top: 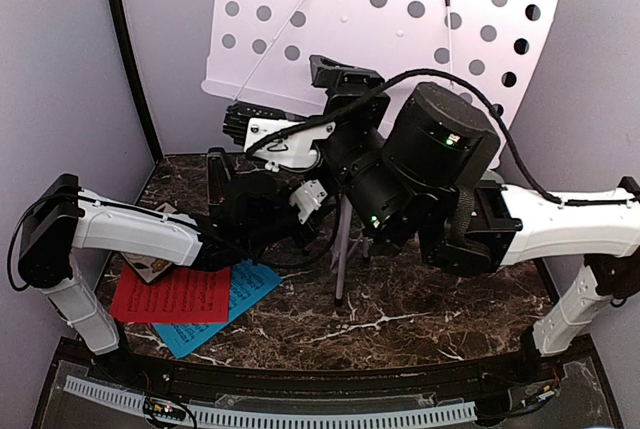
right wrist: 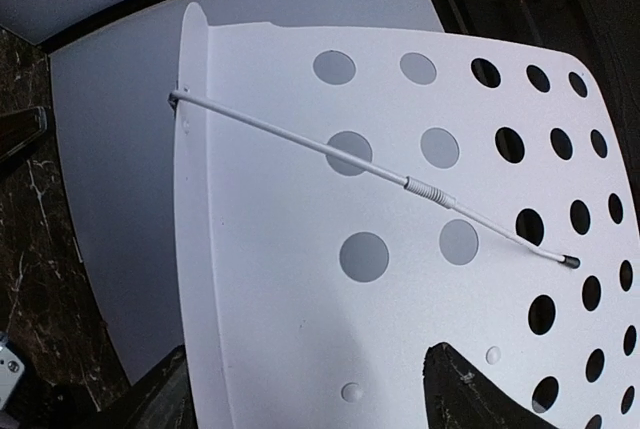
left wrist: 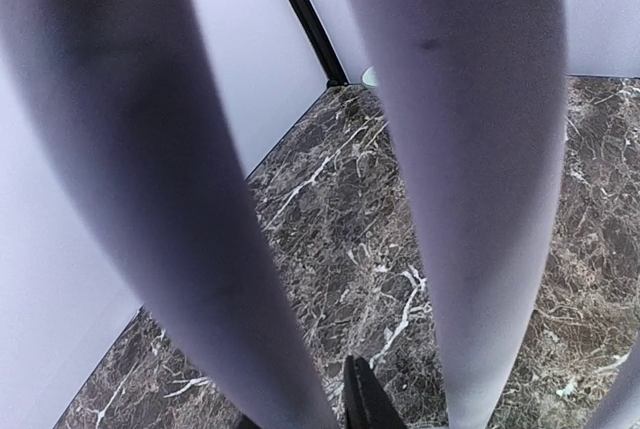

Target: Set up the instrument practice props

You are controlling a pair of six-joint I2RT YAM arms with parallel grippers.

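Observation:
The white perforated music stand [top: 400,19] stands at the back, its tripod legs [top: 342,249] on the marble table. My right gripper [top: 242,121] is at the desk's lower left corner. In the right wrist view the desk [right wrist: 300,279] fills the frame, and the gripper [right wrist: 315,409] is open, one finger past the ledge and one over the face. My left gripper [top: 310,197] is low beside the legs. In the left wrist view it [left wrist: 368,399] is shut on one of the blurred legs [left wrist: 480,199]. Red sheet [top: 170,294] overlaps blue sheet [top: 235,301] at front left. The metronome is hidden.
A floral tile [top: 150,269] lies partly under my left arm, behind the sheets. A pale green bowl [left wrist: 370,76] shows at the back corner in the left wrist view. Grey walls close in the table on both sides.

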